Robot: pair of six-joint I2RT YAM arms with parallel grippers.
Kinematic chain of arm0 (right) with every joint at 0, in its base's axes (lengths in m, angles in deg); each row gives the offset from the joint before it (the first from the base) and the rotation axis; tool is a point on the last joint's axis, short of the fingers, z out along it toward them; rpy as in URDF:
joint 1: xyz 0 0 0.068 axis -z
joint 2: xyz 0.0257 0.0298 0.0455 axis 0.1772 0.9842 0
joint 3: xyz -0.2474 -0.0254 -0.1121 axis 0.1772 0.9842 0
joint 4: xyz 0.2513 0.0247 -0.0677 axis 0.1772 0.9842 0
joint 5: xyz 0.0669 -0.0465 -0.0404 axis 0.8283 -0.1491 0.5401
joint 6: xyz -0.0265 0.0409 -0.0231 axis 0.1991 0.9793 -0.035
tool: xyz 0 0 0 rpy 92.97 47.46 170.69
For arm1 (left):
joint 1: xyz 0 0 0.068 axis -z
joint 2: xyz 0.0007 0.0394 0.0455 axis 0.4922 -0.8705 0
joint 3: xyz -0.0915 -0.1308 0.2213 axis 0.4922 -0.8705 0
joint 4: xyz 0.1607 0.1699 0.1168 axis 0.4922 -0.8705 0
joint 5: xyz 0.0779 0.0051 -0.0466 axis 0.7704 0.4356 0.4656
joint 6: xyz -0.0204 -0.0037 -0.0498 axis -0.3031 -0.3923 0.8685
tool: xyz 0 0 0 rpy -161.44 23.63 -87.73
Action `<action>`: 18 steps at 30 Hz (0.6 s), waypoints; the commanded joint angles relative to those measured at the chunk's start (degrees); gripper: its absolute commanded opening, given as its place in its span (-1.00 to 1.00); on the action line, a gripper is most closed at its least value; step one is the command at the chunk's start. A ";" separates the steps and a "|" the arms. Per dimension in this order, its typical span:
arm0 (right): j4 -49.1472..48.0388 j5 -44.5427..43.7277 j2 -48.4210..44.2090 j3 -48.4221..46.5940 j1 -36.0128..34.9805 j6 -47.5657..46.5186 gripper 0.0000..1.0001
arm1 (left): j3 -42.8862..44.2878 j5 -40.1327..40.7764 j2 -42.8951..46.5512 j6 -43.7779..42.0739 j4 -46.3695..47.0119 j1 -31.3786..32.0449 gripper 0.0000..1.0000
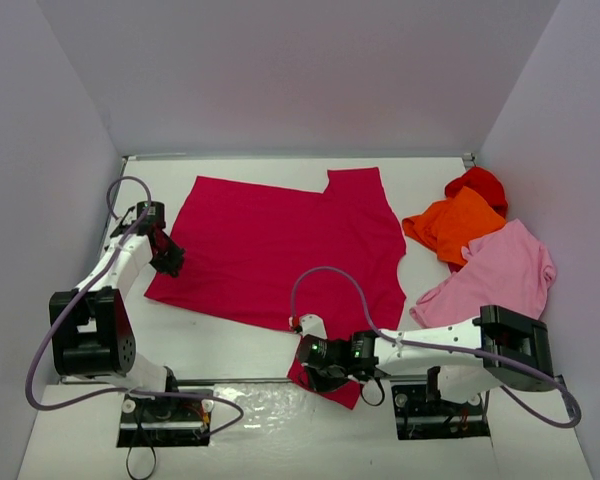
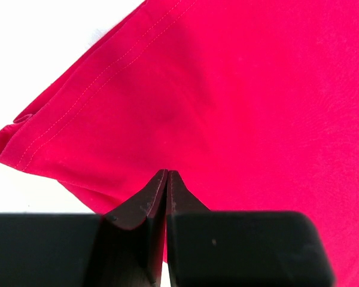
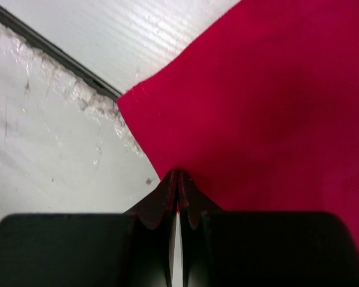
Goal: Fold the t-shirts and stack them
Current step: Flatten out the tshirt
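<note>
The large crimson t-shirt (image 1: 280, 250) lies spread over the middle of the table. My left gripper (image 1: 166, 258) is shut on its left edge, near a hemmed corner (image 2: 12, 146); the cloth (image 2: 227, 101) fills the left wrist view. My right gripper (image 1: 315, 362) is shut on the shirt's near corner (image 3: 257, 119) at the table's front edge. The orange t-shirt (image 1: 452, 224), the bright red t-shirt (image 1: 478, 184) and the light pink t-shirt (image 1: 495, 272) lie crumpled together at the right.
White walls close in the table at the back and on both sides. The front edge has a dark seam and a clear taped strip (image 3: 78, 89). The arm bases (image 1: 165, 410) stand at the near edge.
</note>
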 commanded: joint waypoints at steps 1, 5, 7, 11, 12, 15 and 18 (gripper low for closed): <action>5.84 1.69 -2.16 1.31 -1.37 1.04 -1.00 | 3.62 0.19 0.85 -0.96 1.39 0.23 -1.00; 6.45 -0.86 -3.41 0.83 -2.77 0.36 -1.00 | 3.74 0.48 1.36 -1.38 0.65 0.20 -1.00; 7.51 -5.29 -6.34 0.33 -3.48 0.88 -1.00 | 3.68 1.15 1.98 -1.52 0.54 0.17 -1.00; 9.24 -14.27 -12.44 -2.13 -1.87 0.42 -1.00 | 2.09 1.27 5.78 -1.52 3.32 0.21 -1.00; 9.65 -17.00 -14.19 -3.43 -0.46 -0.21 -1.00 | 1.12 1.12 7.71 -1.52 5.03 0.25 -1.00; 9.71 -18.35 -16.03 -6.56 6.19 -5.30 -1.00 | -1.68 -2.02 13.06 -2.09 10.64 0.28 -1.00; 9.58 -19.77 -15.24 -10.25 14.12 -9.42 -1.00 | -1.59 -4.02 17.00 -3.18 14.66 0.72 -1.00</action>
